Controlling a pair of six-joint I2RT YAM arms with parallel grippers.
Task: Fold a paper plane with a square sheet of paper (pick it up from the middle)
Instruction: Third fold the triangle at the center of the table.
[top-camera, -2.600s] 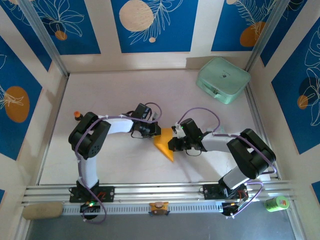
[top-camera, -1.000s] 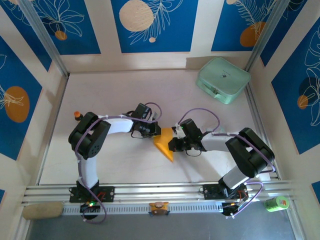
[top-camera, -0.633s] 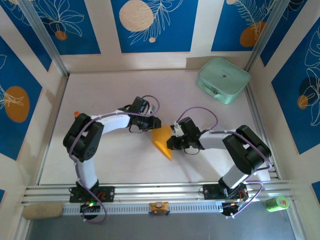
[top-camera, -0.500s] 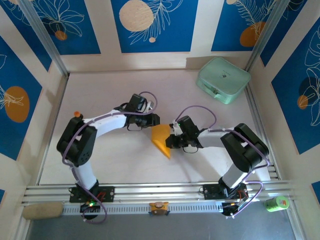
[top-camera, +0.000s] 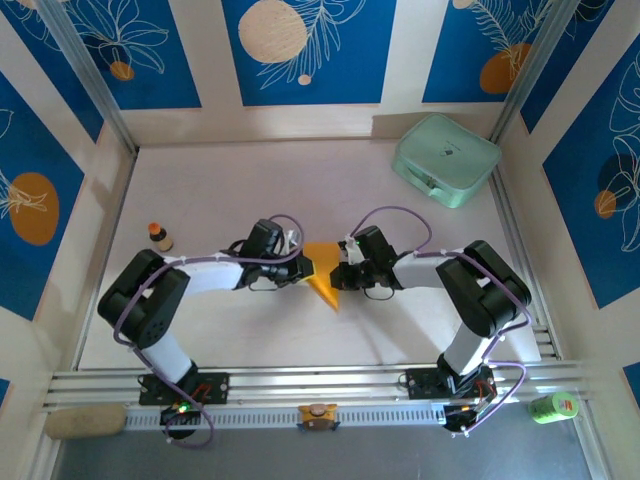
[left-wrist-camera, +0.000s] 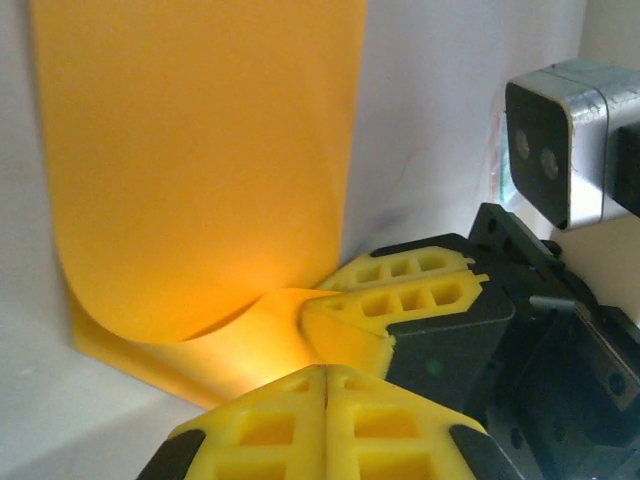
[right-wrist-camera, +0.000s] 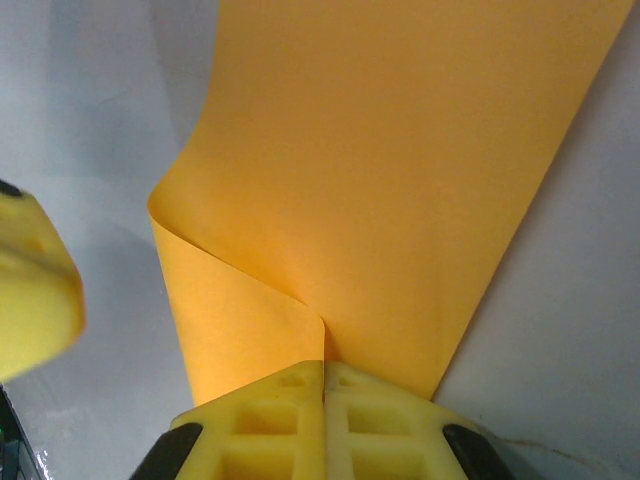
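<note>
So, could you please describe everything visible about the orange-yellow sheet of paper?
The sheet of paper is thin, plain orange-yellow and unmarked. It is bent over itself in a soft, rounded curl, and from above its outline is a wedge pointing to the near edge. It lies on the table, about midway across. The right gripper is shut on one edge. The shut left gripper sits at its edge, grip unclear.

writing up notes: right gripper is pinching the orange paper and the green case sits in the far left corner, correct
Not quite: the top view shows the green case in the far right corner, not the far left. The right gripper is indeed pinching the orange paper.
</note>
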